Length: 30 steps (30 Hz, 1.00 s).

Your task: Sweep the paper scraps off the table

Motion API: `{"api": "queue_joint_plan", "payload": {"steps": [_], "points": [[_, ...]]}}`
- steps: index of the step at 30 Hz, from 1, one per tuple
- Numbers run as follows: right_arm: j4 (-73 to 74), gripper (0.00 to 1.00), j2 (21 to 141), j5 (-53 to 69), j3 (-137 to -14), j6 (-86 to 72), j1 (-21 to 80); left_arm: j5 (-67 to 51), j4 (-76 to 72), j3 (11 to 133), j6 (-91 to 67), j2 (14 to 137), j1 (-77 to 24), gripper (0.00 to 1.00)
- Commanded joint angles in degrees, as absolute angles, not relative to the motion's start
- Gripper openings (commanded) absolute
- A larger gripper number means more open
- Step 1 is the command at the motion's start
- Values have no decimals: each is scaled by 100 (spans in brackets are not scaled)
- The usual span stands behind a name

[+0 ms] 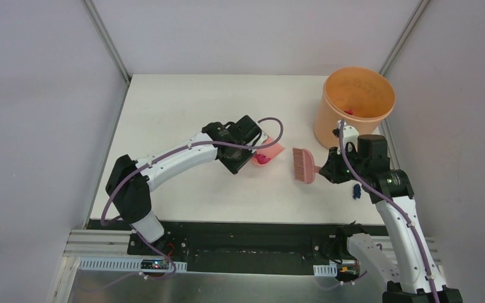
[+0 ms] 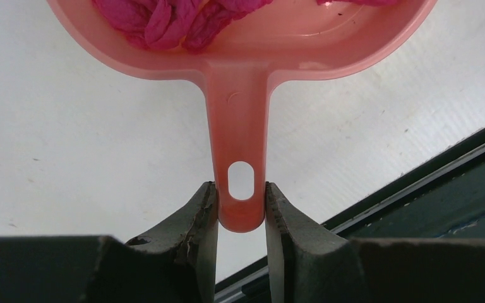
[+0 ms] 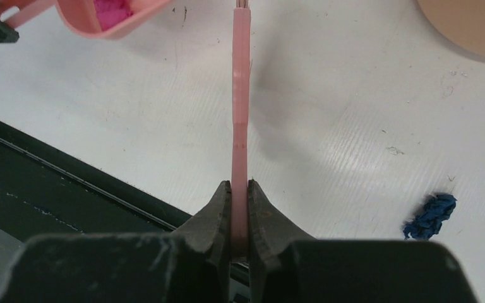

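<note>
Well, from above, my left tool (image 1: 251, 150) pinches the handle of the pink dustpan (image 1: 270, 153). The pan is held in the air over the white tabletop, near the middle, with magenta paper scraps (image 1: 262, 159) in it. My right tool (image 1: 326, 169) clamps the pink brush (image 1: 303, 165), whose head is just right of the pan and apart from it. An orange bucket (image 1: 331, 123) stands at the far right corner, with a speck of magenta showing inside. One blue scrap (image 1: 356, 190) lies loose on the tabletop beside my right arm, on the far side of the brush from the pan.

Through the left wrist camera, the two fingers press on either side of the handle's end, by its hanging hole. Crumpled magenta paper is heaped in the pan.

Through the right wrist camera, the fingers are pressed together on the brush's thin handle, seen edge-on. The blue scrap lies off to the right, well apart from the handle. A corner of the pan shows at upper left and the bucket's base at upper right.

I judge the job mostly done. The magenta bits are gathered, and the blue one is the only scrap I can see on the tabletop. It has yet to be swept in, and the pan probably needs tipping into the bucket.
</note>
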<state>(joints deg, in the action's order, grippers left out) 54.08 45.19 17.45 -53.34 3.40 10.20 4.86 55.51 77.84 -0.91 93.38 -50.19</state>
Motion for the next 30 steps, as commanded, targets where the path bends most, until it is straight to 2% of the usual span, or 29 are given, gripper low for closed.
{"api": "queue_joint_plan", "payload": {"steps": [1,6,15,20,26,30], "points": [[5043,0,4237,2063,-5230,416,967,749,5726,8645,-257,9647,-5009,0],[4902,0,4070,2258,-5149,382,958,1113,5705,9503,-54,10024,-5002,0],[4675,0,3940,2691,-4961,227,916,971,5927,11904,-120,11163,-5054,0],[4481,0,3875,3065,-4870,160,729,1040,5879,12842,-285,11704,-5078,0],[3917,0,3483,3988,-4396,-321,176,1209,5177,13165,-446,12057,-5140,0],[3335,0,3032,5035,-3762,-920,-415,1421,5082,14066,-259,12679,-5246,0]]}}
